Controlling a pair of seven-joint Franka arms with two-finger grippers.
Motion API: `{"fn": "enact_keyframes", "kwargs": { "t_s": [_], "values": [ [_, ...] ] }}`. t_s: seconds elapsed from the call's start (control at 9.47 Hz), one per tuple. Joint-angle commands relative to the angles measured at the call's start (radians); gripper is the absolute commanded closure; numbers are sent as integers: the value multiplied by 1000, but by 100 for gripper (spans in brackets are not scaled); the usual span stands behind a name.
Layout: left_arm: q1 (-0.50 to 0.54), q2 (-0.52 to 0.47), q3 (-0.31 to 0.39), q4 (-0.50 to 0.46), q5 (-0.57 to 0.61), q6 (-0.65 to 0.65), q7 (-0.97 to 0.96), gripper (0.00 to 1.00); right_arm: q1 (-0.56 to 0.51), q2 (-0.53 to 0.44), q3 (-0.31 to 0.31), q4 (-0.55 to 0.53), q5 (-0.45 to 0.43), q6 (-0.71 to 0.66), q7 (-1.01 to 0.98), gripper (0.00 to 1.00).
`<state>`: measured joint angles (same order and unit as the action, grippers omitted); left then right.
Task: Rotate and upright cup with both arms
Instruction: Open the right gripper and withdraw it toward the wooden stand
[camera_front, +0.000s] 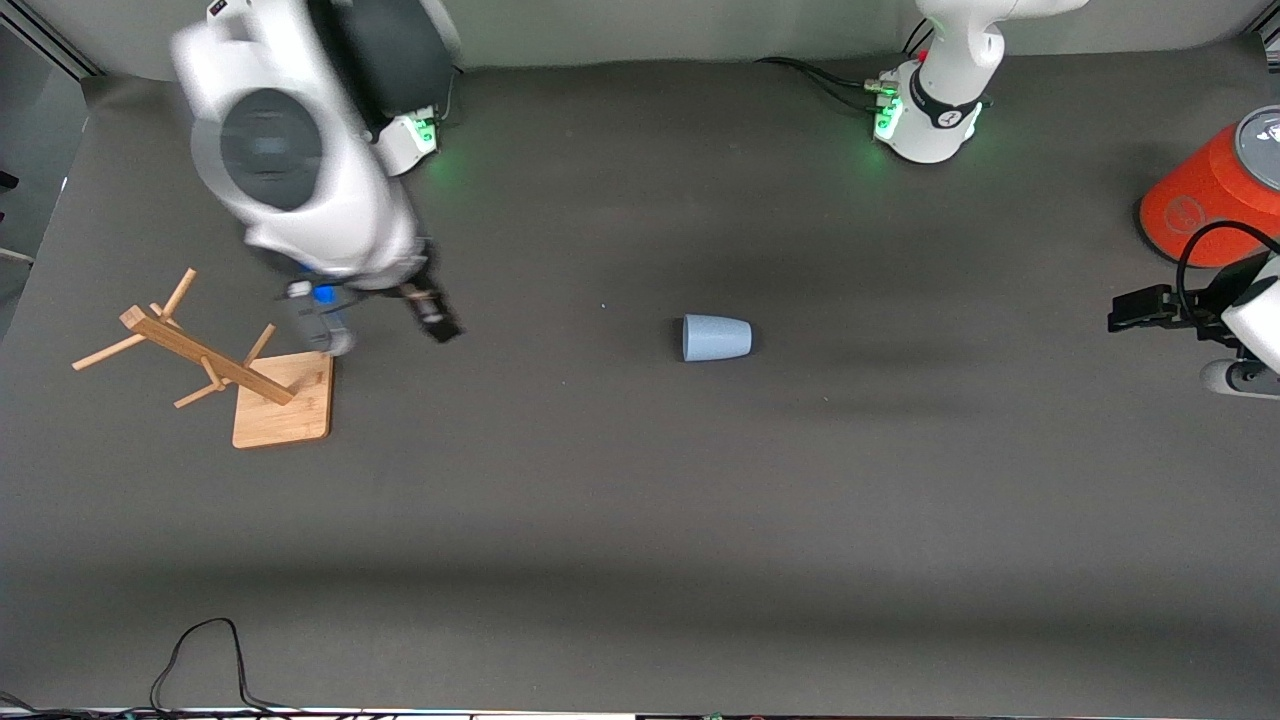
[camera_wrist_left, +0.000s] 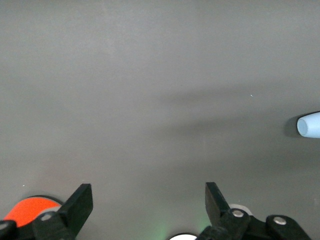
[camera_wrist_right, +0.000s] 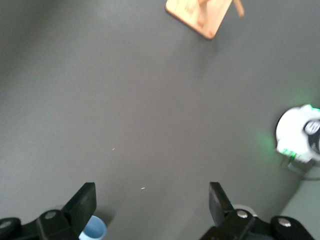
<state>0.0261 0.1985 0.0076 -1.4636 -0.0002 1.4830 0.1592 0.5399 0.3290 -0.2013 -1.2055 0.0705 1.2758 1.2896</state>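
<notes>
Dark grey worktop (camera_front: 640, 520) spreads under both arms. We see cup (camera_front: 716, 338) on its side near worktop middle, well apart from both claws. Right claw (camera_wrist_right: 150, 205) up over worktop beside wooden rack (camera_front: 215, 365), toward right arm's end, fingers spread wide, empty. Left claw (camera_wrist_left: 149, 202) at left arm's end edge, just beside orange cylinder (camera_front: 1215, 195), fingers wide, empty.
</notes>
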Motion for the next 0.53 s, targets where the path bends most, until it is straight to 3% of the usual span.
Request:
{"fn": "enact_keyframes", "kwargs": {
  "t_s": [0.0,0.21,0.42],
  "values": [
    [-53,7,-3,29,-14,-24,-6,0,-192,-157,31,-167,11,25,-369,0],
    [-116,12,-5,32,-14,-29,-20,0,-366,-232,63,-241,8,69,-688,0],
    [-251,9,-9,37,-18,-30,-160,0,-503,-326,129,-366,-11,198,-949,0]
  ]
}}
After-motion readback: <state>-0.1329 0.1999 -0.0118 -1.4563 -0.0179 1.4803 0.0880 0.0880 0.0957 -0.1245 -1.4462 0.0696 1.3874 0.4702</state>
